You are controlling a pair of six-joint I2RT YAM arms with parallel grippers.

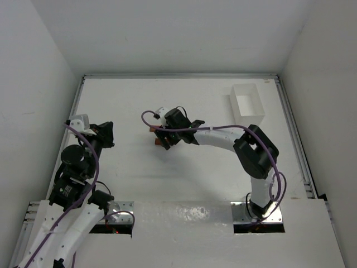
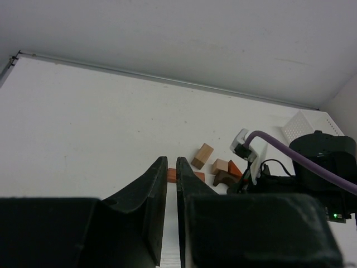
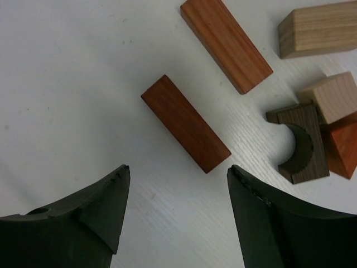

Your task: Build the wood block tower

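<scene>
The right fingers (image 3: 89, 206) stand spread wide above the bench (image 3: 67, 84) with nothing between them. The nearer reddish-brown bar (image 3: 186, 123) lies flat just beyond their tips, touching neither. Its long axis runs on a slant, from far left to near right in the wrist view, so it sits askew to the line between the two tips. I judge the wrist needs a turn so the fingers close across the bar's narrow width, not along its length. A second reddish-brown bar (image 3: 226, 44) lies farther out, roughly parallel. To the right cluster a pale tan block (image 3: 318, 29), a tan cube (image 3: 333, 96) and a dark arched block (image 3: 301, 142). Nothing is stacked yet. The left fingers (image 2: 150, 195) are almost together, a thin empty slit between them, well apart from the blocks, so the right arm is the nearer
</scene>
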